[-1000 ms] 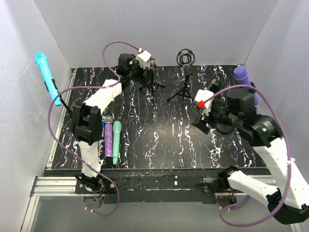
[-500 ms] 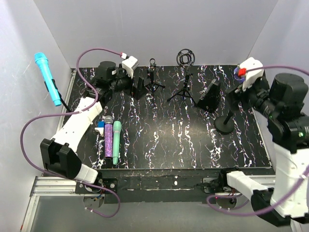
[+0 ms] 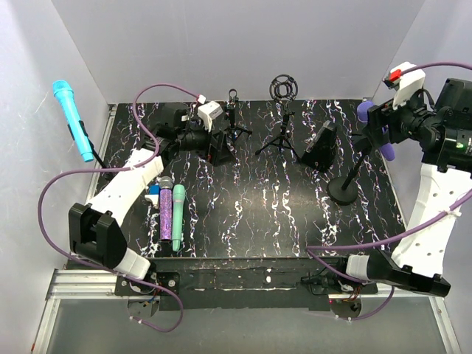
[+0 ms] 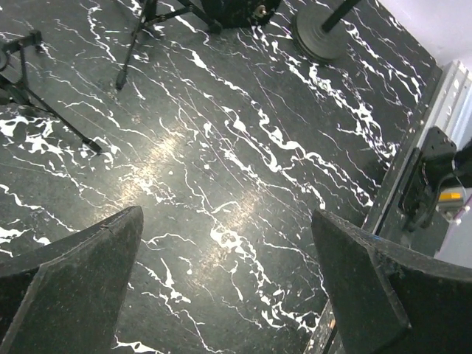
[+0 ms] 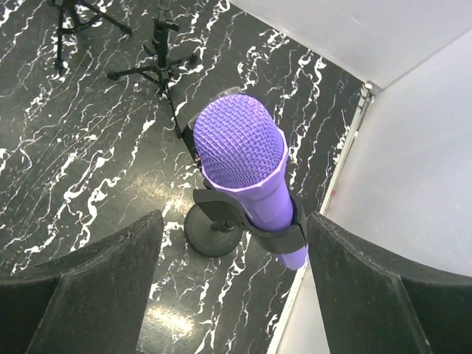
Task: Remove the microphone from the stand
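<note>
Right wrist view: the purple microphone sits in the clip at the top of the stand, head up and leaning away from the side wall.
Right gripper: the fingers are wide apart, one on each side of the stand's clip, and I see no contact.
Left gripper: it is also apart and empty, well away from the stand, over the table.
Handling: the body is probably stiff, light and smooth, so it could slip. The mesh head may dent. The clip seems to hold by friction, so the stand could lift or tip with it.
Where to hold: on the body just above the clip, below the mesh.
Top external view: it shows the stand's thin pole and round base.
Right wrist only: it shows how the clip wraps the body.
</note>
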Tool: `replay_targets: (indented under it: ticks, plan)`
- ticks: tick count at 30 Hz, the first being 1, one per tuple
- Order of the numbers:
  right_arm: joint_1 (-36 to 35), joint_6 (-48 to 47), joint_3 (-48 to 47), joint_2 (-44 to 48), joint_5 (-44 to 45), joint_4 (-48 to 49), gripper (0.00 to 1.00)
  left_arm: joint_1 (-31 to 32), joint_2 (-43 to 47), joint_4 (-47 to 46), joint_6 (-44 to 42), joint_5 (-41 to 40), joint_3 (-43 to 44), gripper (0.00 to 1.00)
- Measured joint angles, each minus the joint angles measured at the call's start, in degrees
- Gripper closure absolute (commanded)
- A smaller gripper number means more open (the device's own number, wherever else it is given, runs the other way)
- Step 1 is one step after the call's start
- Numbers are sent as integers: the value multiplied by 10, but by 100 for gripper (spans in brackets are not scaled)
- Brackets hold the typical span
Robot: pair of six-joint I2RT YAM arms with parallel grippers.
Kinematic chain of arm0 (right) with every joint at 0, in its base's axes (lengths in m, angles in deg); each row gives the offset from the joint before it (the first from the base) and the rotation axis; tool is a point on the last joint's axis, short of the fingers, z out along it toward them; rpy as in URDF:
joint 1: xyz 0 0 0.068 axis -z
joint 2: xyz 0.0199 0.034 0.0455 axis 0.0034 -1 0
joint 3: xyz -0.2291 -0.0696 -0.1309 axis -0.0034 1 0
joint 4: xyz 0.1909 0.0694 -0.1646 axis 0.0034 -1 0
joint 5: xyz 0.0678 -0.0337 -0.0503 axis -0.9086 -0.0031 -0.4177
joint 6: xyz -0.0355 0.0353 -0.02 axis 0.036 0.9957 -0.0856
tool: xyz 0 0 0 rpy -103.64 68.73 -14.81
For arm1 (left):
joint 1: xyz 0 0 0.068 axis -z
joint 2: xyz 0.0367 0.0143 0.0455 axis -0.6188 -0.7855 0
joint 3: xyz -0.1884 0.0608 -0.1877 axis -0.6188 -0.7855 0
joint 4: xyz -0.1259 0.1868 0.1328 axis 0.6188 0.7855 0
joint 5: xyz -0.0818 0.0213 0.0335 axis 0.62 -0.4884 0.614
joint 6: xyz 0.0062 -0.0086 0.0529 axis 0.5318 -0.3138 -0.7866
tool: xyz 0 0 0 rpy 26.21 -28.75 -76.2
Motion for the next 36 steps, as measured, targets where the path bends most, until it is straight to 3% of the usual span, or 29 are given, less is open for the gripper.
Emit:
replay_targets:
  ticks: [6,10,13,22,28,36]
  plan:
    - [10,-63,21,-8,-62,2,17,-1,19,-16,-10,45,-19,2]
    - [10,-77,39,-14,-92,9,19,-1,21,-31,12,69,-12,8]
    - [10,-89,68,-12,-100,29,20,-1,21,-33,19,84,0,12]
    - [10,-116,144,-8,-102,103,27,-1,18,-42,18,112,12,14]
    - [10,-136,189,17,-107,150,44,-1,13,-42,14,110,13,20]
    - [0,-163,205,38,-121,156,72,-1,13,-42,-4,116,13,18]
